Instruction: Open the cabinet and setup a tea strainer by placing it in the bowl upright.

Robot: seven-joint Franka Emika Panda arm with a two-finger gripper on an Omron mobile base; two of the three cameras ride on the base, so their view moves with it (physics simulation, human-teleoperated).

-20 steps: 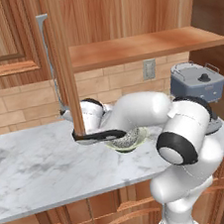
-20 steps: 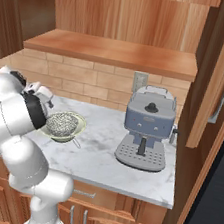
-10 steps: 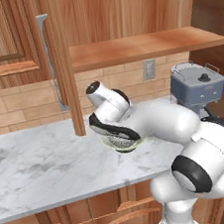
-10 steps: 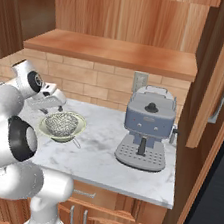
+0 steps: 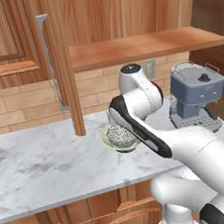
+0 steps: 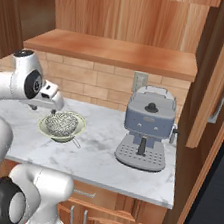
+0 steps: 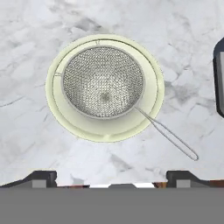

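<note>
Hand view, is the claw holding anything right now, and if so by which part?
Nothing is held. The claw is open above the counter, and the silver wire-mesh tea strainer sits free in the pale cream-green bowl, its thin wire handle untouched.

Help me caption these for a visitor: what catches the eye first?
The tea strainer sitting upright in the pale bowl on the marble counter, its wire handle reaching past the rim. Above it the end effector hangs open. To the right stands a grey-blue espresso machine, under the open cabinet.
</note>
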